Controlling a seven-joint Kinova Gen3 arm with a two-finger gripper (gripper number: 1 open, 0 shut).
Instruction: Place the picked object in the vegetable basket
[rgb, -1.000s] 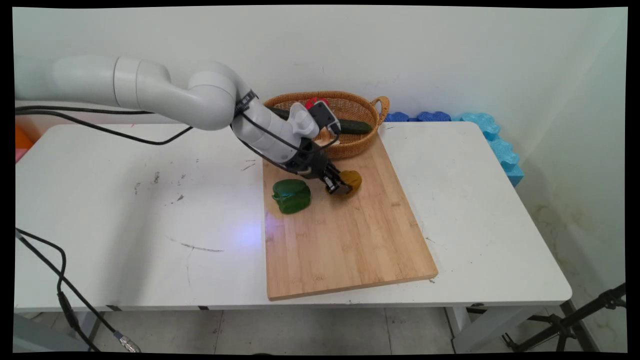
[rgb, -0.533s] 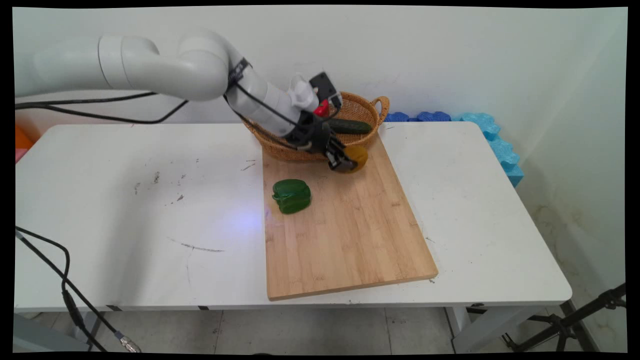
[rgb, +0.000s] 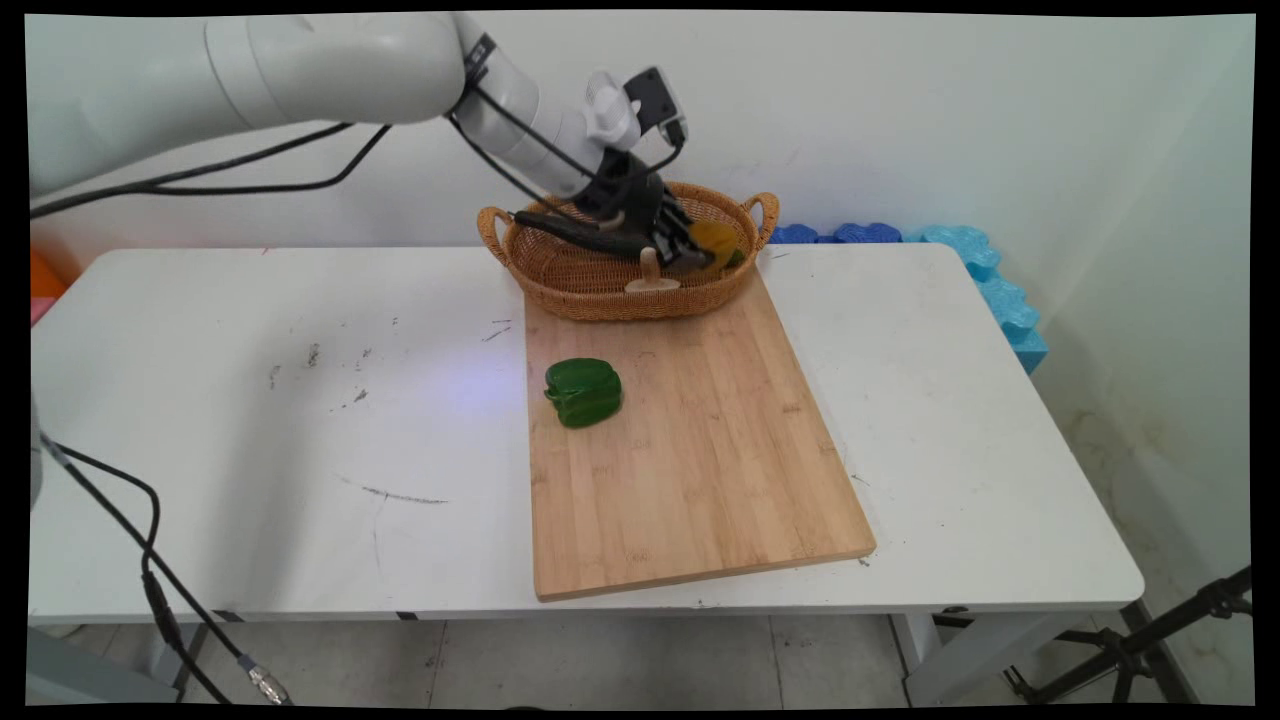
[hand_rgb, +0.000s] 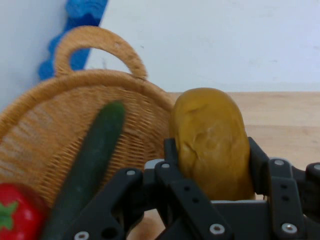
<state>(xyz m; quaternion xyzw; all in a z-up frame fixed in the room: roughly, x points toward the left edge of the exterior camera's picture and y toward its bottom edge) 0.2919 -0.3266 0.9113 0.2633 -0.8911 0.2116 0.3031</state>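
Main view high above my table (rgb: 250, 400), facing the wall, my hand view close on the basket (hand_rgb: 60, 130), shared (rgb: 590, 280).

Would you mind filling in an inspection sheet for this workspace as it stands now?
Surface: white table, scuffed, with a wooden board on it.
Things: potato held over the wicker basket; cucumber, tomato and a mushroom in the basket; green pepper on the board.
Clutter: nothing seen.
Gripper: gripper shut on the potato.
Cables: black cables hang from the arm.
Surroundings: blue foam by the wall.
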